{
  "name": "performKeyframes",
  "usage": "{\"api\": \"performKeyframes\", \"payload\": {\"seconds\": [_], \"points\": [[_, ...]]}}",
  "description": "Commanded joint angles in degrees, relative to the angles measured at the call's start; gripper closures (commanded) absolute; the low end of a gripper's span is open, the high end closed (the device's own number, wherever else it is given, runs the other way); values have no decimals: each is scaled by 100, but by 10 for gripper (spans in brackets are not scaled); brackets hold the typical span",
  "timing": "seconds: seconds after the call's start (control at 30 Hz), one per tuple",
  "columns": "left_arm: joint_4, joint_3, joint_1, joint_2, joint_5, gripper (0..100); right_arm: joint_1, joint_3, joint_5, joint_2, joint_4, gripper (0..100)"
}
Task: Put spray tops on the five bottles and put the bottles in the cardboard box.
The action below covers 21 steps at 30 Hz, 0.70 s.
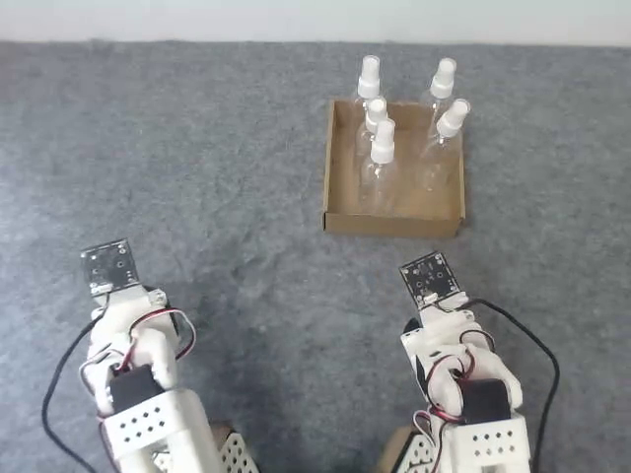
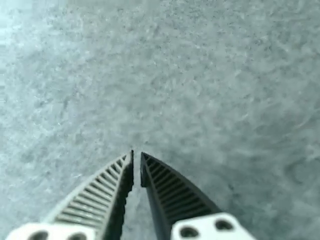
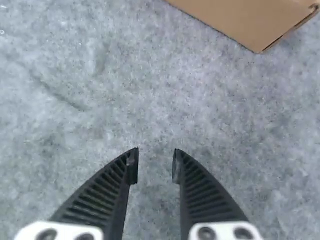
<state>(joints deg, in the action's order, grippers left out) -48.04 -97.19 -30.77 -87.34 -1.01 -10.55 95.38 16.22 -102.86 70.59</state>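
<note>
Cardboard box (image 1: 392, 225) sits at roughly 12 o'clock from my right gripper (image 3: 154, 159) and at about 2 o'clock from my left gripper (image 2: 137, 156), so the right arm is nearer. Five spray bottles (image 1: 383, 163) stand upright inside it, long axes vertical, all with tops on. My left jaws are nearly closed with a sliver of gap, holding nothing. My right jaws are parted a little, also empty, over grey felt (image 3: 75, 75). I judge the job finished.
</note>
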Motion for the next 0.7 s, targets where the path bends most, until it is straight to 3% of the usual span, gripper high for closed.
{"api": "performKeyframes", "payload": {"seconds": [0.0, 0.33, 0.67], "points": [[-149, 22, -44, -202, -26, 987, 40, 114, 79, 13, 13, 919], [-844, 22, -44, -695, -18, 987, 48, 114, 79, -31, 13, 919], [-2075, 40, -44, -1477, -26, 987, 48, 114, 79, -136, 13, 919]]}}
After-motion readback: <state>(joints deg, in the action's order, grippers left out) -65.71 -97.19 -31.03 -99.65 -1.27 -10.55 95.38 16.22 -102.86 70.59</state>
